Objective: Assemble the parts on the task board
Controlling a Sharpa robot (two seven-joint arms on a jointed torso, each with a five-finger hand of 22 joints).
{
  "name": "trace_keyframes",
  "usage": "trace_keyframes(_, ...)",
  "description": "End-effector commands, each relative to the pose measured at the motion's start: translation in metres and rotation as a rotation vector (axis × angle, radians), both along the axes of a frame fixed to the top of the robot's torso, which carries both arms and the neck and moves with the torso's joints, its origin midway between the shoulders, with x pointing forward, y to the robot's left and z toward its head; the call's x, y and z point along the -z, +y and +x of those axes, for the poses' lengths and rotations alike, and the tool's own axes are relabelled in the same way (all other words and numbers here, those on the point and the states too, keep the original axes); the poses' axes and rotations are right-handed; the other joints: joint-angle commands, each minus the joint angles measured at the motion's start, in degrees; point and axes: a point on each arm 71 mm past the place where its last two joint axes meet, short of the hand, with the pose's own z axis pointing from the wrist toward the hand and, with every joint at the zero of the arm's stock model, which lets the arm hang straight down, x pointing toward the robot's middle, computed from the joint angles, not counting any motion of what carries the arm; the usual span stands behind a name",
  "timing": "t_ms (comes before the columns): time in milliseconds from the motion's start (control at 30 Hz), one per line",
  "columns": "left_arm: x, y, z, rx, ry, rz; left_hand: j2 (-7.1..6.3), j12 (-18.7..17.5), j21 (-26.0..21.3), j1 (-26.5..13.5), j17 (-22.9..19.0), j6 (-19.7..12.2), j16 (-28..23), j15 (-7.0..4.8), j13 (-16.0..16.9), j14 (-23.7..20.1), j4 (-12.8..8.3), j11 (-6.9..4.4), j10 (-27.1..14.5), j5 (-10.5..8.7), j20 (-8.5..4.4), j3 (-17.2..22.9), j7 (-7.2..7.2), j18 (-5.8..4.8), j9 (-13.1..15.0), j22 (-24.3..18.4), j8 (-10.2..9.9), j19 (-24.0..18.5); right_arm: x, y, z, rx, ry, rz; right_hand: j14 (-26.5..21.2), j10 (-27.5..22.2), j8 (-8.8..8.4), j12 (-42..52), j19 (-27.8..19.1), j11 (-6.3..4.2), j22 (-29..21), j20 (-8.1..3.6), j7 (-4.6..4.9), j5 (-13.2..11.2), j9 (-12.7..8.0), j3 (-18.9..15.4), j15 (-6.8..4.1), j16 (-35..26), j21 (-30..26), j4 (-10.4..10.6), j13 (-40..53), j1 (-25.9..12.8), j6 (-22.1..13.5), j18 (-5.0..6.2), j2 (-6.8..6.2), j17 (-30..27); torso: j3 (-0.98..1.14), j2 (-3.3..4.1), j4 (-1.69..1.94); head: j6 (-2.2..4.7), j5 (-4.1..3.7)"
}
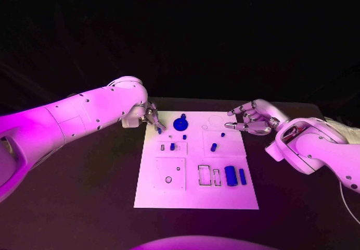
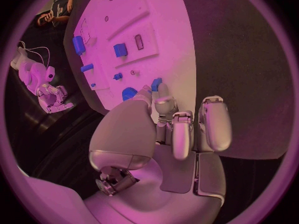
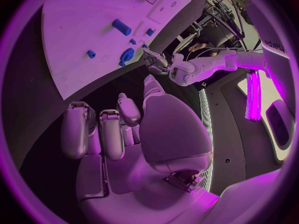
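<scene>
My left robot hand (image 1: 149, 115) sits at the far left corner of the white board (image 1: 196, 200), fingers reaching onto its edge. A small blue piece (image 2: 156, 83) shows right at the fingertips in the left wrist view, but I cannot tell whether it is pinched or only touched. My right robot hand (image 1: 253, 119) hovers over the far right corner of the board, fingers curled loosely, apart, nothing in them.

The board lies in the middle of the black bench (image 1: 90, 182). A blue round gear-like piece (image 1: 181, 124) sits near the far edge, just beside my left fingers. Two small blue pegs (image 1: 171, 147) stand in the middle row, one more (image 1: 214, 147) to their right, tilted. Near the board's right side a fat blue cylinder (image 1: 231, 176) lies next to a thinner blue bar (image 1: 242, 176), just apart. Empty rectangular slots (image 1: 204, 175) are left of the cylinder.
</scene>
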Motion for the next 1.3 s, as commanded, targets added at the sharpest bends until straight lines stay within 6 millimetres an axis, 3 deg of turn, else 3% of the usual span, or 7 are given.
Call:
trace_keyframes(33, 0.001, -0.003, -0.001, 0.015, 0.025, -0.012, 0.37, 0.08, 0.13, 1.88, 15.06, -0.19, 0.17, -0.33, -0.18, 6.02, -0.78, -0.35, 0.29, 0.41, -0.51, 1.85, -0.61, 0.17, -0.16, 3.43, 0.22, 1.84, 0.001, 0.002, -0.001, -0.015, 0.005, -0.005, 3.49, -0.31, 0.03, -0.06, -0.47, -0.18, -0.04, -0.12, -0.09, 0.25, 0.1, -0.26, -0.21, -0.21, -0.28, 0.02, -0.06, -0.31, 0.21, 0.46, 0.52, 4.87, -0.02, 0.03, 0.01, -0.1, -0.08)
trace_keyframes(167, 0.001, -0.004, -0.001, 0.016, 0.028, -0.022, 0.99, -0.31, 0.05, 5.69, 15.06, -0.84, 0.17, -0.51, -0.47, 6.02, -3.03, -0.49, 0.08, 0.72, -0.68, 5.92, -0.71, 0.2, -0.38, 3.46, -0.05, 1.81, 0.001, 0.002, -0.001, -0.016, 0.005, -0.005, 3.49, -0.3, 0.03, -0.04, -0.46, -0.18, -0.03, -0.12, -0.09, 0.26, 0.1, -0.27, -0.21, -0.22, -0.28, 0.02, -0.05, -0.31, 0.21, 0.46, 0.54, 4.87, -0.01, 0.0, 0.0, -0.25, -0.1)
trace_keyframes(233, 0.001, -0.005, -0.002, 0.02, 0.027, -0.031, 0.56, -0.59, 0.06, 7.22, 15.06, -1.2, 0.17, -0.36, -0.68, 6.02, -4.18, -0.29, 0.01, 0.71, -0.66, 9.08, -0.4, 0.16, -0.47, 3.54, -0.13, 1.81, 0.001, 0.002, -0.001, -0.016, 0.006, -0.006, 3.49, -0.3, 0.03, -0.04, -0.46, -0.18, -0.03, -0.12, -0.09, 0.26, 0.1, -0.27, -0.21, -0.22, -0.28, 0.02, -0.05, -0.31, 0.21, 0.46, 0.54, 4.87, 0.0, -0.01, 0.02, -0.28, -0.1)
trace_keyframes(400, 0.0, -0.007, -0.003, 0.027, 0.012, -0.074, -3.17, -0.8, 0.13, 6.06, 15.06, -1.36, 0.17, 0.12, -1.06, 6.02, -5.15, -0.05, 0.49, 0.45, -0.22, 17.24, 0.04, 0.11, -0.36, 3.86, 0.47, 1.86, 0.001, 0.002, -0.001, -0.016, 0.006, -0.006, 3.49, -0.3, 0.03, -0.02, -0.46, -0.18, -0.04, -0.12, -0.09, 0.26, 0.1, -0.27, -0.21, -0.22, -0.28, 0.02, -0.04, -0.31, 0.21, 0.46, 0.54, 4.87, 0.06, -0.08, 0.08, -0.34, -0.17)
trace_keyframes(567, -0.002, -0.009, -0.007, 0.033, -0.015, -0.121, -5.29, -0.53, 0.24, 4.59, 15.06, -1.22, 0.17, 0.14, -0.94, 6.02, -5.95, 0.02, 1.03, 0.35, -0.19, 21.94, 0.08, 0.09, -0.2, 4.14, 1.03, 1.94, 0.001, 0.002, 0.0, -0.016, 0.007, -0.005, 3.49, -0.24, 0.04, 0.07, -0.47, -0.18, -0.06, -0.12, -0.09, 0.28, 0.11, -0.29, -0.22, -0.22, -0.3, 0.02, 0.03, -0.33, 0.22, 0.47, 0.58, 4.88, 0.04, -0.13, 0.13, -0.29, -0.05)
trace_keyframes(1033, -0.013, -0.005, -0.032, 0.048, -0.109, -0.214, -8.59, 0.2, 0.97, 2.39, 15.06, -0.84, 0.17, 0.04, -0.34, 6.02, -8.04, -0.08, 2.11, 0.23, -0.24, 28.51, -0.09, -0.11, -0.07, 5.02, 1.81, 2.29, 0.002, 0.0, 0.0, -0.012, 0.009, -0.004, 3.49, -0.24, 0.04, 0.07, -0.47, -0.18, -0.06, -0.12, -0.09, 0.28, 0.11, -0.29, -0.22, -0.22, -0.3, 0.02, 0.03, -0.33, 0.22, 0.47, 0.58, 4.88, 0.39, -0.47, 0.33, -0.44, 0.01)
trace_keyframes(1300, -0.007, 0.0, -0.051, 0.094, -0.167, -0.176, -9.61, 0.71, 1.54, 1.94, 15.06, -0.38, 0.17, 0.02, 0.23, 6.02, -8.68, -0.14, 2.7, 0.19, -0.25, 30.05, -0.13, -0.25, -0.19, 5.56, 1.91, 2.51, 0.002, 0.0, 0.0, -0.011, 0.011, -0.004, 3.49, -0.24, 0.04, 0.07, -0.47, -0.18, -0.06, -0.12, -0.09, 0.28, 0.11, -0.29, -0.22, -0.22, -0.3, 0.02, 0.03, -0.33, 0.22, 0.47, 0.58, 4.88, 0.4, -0.52, 0.55, -0.77, 0.08)
